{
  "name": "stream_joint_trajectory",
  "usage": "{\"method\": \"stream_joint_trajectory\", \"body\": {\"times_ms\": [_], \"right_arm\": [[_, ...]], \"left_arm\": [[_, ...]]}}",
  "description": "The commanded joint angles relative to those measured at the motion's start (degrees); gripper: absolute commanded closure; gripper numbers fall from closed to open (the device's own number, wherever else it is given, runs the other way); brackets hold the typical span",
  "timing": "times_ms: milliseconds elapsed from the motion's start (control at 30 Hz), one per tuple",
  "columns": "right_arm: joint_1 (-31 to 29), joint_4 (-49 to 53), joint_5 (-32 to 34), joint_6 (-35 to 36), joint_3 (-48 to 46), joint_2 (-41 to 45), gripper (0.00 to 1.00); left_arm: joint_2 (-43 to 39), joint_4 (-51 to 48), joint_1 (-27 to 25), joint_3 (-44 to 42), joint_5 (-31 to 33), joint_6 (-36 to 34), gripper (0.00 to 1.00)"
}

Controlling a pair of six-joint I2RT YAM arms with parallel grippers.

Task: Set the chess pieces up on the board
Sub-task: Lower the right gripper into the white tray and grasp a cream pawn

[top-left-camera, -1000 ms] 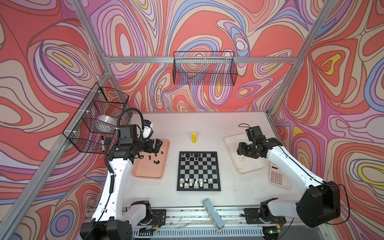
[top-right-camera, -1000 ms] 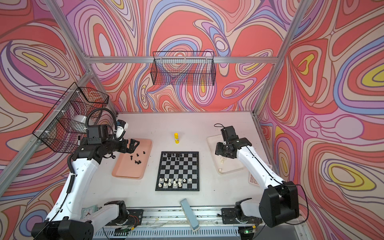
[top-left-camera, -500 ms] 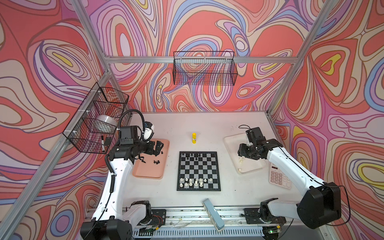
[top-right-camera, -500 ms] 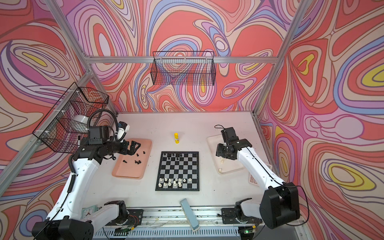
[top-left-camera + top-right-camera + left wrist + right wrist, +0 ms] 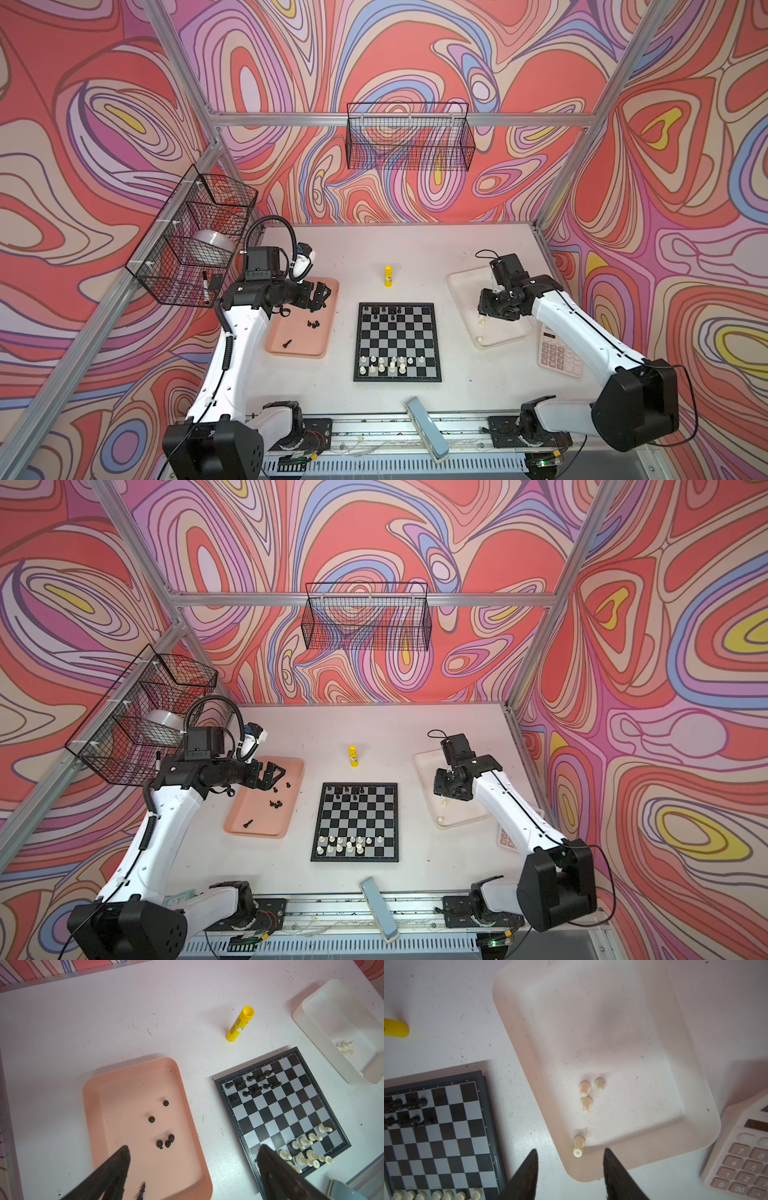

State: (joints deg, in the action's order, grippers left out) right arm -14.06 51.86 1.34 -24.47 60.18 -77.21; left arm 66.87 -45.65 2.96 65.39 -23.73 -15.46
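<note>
The board (image 5: 398, 332) lies mid-table, with black chess pieces (image 5: 384, 311) on its far rows and cream-white ones (image 5: 390, 365) on its near rows. My left gripper (image 5: 193, 1153) hangs open and empty over the pink tray (image 5: 305, 347). Several loose black pieces (image 5: 166, 1142) sit in that tray. My right gripper (image 5: 571, 1155) is open above the near corner of the white tray (image 5: 512, 1022). One cream piece (image 5: 578, 1146) lies on its side just ahead of the gap, untouched, and three more (image 5: 586, 1095) lie further in.
A yellow glue stick (image 5: 387, 276) stands behind the board. A pink calculator (image 5: 559, 353) lies beside the white tray's near right. A grey-blue block (image 5: 428, 428) rests on the front rail. Wire baskets hang on the left wall (image 5: 195, 241) and back wall (image 5: 409, 137).
My right gripper's jaws have narrowed and it has shifted slightly nearer over the white tray. The left gripper has barely moved.
</note>
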Motion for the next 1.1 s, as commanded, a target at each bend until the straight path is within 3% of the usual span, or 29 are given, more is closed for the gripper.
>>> {"method": "stream_joint_trajectory", "body": {"times_ms": [0,1067], "right_arm": [[0.0,0.5,-0.8,0.3,0.6,-1.6,0.49],[0.0,-2.0,3.7,1.1,4.2,-14.6,0.58]], "left_arm": [[0.6,-2.2,-0.9,1.8,1.1,-2.5,0.05],[3.4,-6.5,-4.8,6.2,-0.3,-5.4,0.07]]}}
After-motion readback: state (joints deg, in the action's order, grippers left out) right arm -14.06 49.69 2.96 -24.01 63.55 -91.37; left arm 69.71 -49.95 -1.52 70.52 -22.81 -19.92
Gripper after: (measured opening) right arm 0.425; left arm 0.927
